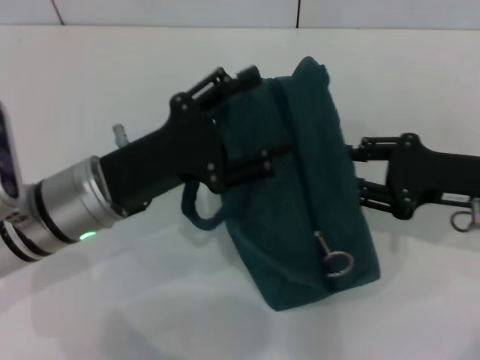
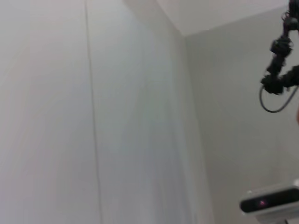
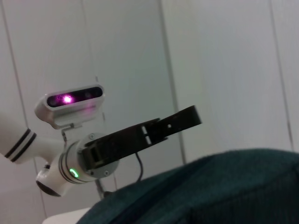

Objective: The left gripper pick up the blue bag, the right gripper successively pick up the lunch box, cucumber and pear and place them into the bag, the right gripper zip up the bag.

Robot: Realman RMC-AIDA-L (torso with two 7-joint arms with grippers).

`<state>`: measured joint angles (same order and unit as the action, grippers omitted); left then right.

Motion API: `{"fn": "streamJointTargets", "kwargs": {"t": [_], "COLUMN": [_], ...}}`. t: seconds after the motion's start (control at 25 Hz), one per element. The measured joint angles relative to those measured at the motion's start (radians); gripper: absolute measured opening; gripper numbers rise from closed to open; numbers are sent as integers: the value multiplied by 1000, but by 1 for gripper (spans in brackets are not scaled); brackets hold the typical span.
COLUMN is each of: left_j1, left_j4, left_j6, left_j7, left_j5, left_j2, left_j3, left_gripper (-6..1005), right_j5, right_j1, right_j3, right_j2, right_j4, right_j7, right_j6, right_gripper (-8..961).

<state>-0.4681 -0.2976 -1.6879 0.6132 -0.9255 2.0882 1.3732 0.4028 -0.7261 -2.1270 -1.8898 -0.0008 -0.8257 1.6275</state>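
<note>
Jaws first: from the head view you see the left gripper (image 1: 244,139) wide open at the top edge of the blue bag (image 1: 315,202), above the white desk (image 1: 112,315). The right gripper (image 1: 358,174) is at the bag's far side, its fingertips at the fabric, and its jaws are part open. A metal ring pull (image 1: 337,262) hangs on the zipper near the bag's lower corner, and one handle loop (image 1: 199,210) hangs under the left gripper. No logo or writing can be read. Around the bag the desk gives open room toward its near edge.

Your left wrist view shows only wall panels, a distant black arm part (image 2: 280,70) and a white camera unit.

Your right wrist view shows the bag's fabric (image 3: 210,191) close, and the left gripper (image 3: 154,133) above it.
</note>
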Motion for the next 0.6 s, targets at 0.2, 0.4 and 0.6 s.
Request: {"fn": "streamJointTargets", "kwargs": {"t": [0.2,0.4,0.6], "left_j1": [13,26,36], "left_j4": [-33,-35,-36], "left_j6": [-1,-1,-1], "left_j7": [0,6,11], "left_j5": [49,56,41], "left_j2": [-4,-16,-21], "left_j3": [-1,-2,1], "left_gripper": [870,870,870], "right_j5": [11,2,-8], "right_j1": [-12,33,196], "right_j3": [-1,29,203], "right_j2": [-14,8,104], "right_j4": [-72,-80,-79], "right_j7": [-2,0,-6], "right_j6": [-65,-10,240], "right_gripper": [418,417,418]}}
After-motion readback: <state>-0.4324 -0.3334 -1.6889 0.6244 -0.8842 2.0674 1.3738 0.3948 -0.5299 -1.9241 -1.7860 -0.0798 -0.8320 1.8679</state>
